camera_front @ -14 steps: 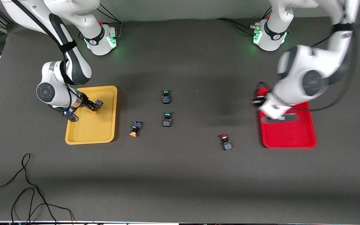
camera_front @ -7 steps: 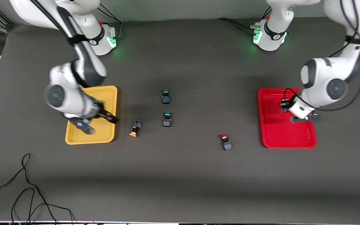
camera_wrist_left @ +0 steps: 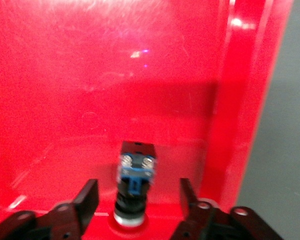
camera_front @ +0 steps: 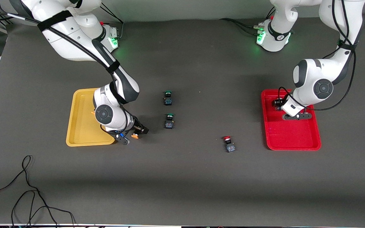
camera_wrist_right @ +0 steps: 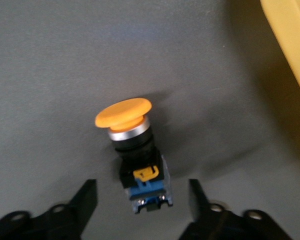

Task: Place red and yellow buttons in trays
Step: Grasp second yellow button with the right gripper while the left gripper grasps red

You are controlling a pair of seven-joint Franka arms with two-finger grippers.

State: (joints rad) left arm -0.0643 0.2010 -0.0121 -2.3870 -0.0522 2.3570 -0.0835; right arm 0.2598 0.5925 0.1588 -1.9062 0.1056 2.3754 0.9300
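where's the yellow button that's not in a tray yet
In the front view the yellow button lies on the table beside the yellow tray, at its corner nearest the camera. The open right gripper is around it.

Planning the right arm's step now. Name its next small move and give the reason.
Probably lower the right pincer and shut it on the yellow button: its open fingers already flank the button's body on the table beside the yellow tray. The left pincer hangs open over a button in the red tray.

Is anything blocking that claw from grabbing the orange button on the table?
Nothing visible does. The right gripper is open around the orange button, which lies on the bare mat beside the yellow tray, fingers apart on either side.
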